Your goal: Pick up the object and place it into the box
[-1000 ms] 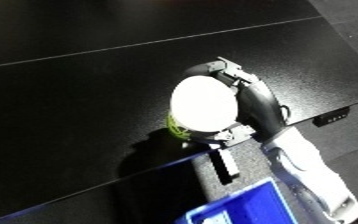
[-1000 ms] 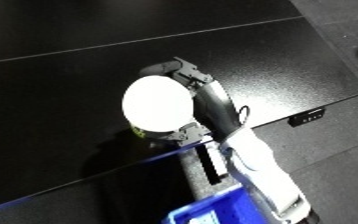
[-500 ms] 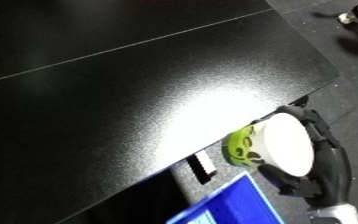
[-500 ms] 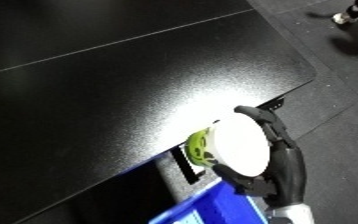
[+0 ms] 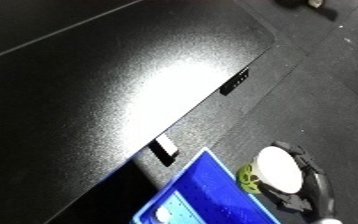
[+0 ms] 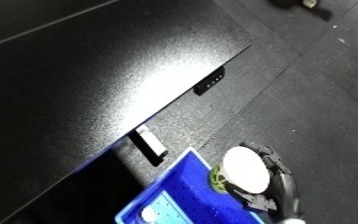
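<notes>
My right hand [image 5: 314, 186] is curled round a round white object [image 5: 278, 170] with a yellow-green side [image 5: 247, 179]. It holds the object off the table, in the air just beside the right rim of the blue bin [image 5: 203, 191]. The bin stands on the floor below the table's front edge, and only part of it shows at the bottom of both views. My left hand shows in neither view.
The black table [image 5: 113, 100] fills the upper left. A small black control box [image 5: 235, 81] and a white bracket [image 5: 165, 148] sit on its front edge. A small white thing [image 5: 162, 214] lies in the bin. Dark floor [image 5: 335, 90] spreads to the right.
My right hand has carried the object off the table and down to the bin's right rim. The camera has also swung, so the table has shifted up and left.
</notes>
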